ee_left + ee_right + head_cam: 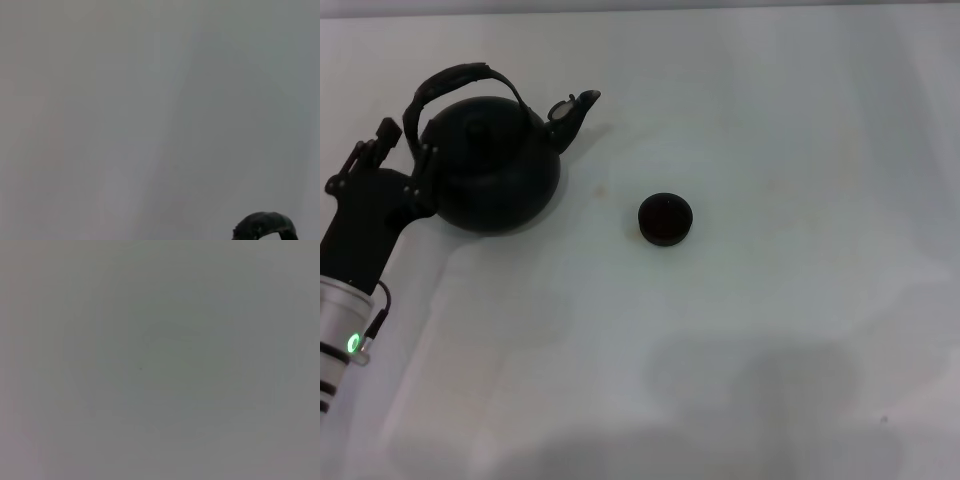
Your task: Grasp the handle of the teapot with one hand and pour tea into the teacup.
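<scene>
Teapot (492, 172) is sitting just right of our left gripper (408, 165), handle (460, 82) arching above; we're not seeing whether fingers are parted.

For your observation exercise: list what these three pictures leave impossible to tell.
- Left pincer: head view, pressed against the teapot; open or shut is unclear.
- Handle: left wrist view, cut off by the edge.
- Teacup: too small and dark to show its contents.
- Right pincer: in no view.

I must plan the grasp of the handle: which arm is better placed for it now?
Left. The left gripper is right beside the teapot, near its handle. The right arm appears in no view. The teacup stands apart.
</scene>
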{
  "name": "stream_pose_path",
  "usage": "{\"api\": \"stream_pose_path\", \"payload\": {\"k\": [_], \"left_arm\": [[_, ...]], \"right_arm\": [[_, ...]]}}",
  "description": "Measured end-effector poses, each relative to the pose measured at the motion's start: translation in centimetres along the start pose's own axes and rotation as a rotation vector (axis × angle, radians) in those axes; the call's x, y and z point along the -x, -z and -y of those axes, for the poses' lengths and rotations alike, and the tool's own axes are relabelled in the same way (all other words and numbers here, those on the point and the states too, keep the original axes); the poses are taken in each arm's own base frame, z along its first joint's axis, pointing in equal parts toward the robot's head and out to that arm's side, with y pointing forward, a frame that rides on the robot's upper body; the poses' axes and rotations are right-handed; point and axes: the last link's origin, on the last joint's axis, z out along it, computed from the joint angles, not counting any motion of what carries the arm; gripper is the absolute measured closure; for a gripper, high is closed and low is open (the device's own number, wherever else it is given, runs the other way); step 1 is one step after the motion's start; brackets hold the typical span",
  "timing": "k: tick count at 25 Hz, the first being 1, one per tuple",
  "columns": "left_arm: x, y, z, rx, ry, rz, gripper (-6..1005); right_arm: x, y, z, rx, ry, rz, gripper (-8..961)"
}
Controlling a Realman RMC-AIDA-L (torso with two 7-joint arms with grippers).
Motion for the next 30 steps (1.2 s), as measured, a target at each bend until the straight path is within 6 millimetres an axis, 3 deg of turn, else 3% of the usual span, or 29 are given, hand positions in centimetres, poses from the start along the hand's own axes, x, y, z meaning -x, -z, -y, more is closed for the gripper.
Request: {"api": "stream_pose_path", "payload": {"k": [17, 30], "left_arm": [[-1.1, 2.2, 0.8, -0.030, 0.065, -0.094, 483], [-2.0, 4.8, 6.3, -0.393, 0.097, -0.189, 490]], "right_arm": [[-0.2, 0.2, 0.2, -0.006, 0.000, -0.004, 113], [-0.2, 0.7, -0.5, 0.038, 0.006, 0.021, 112]]}}
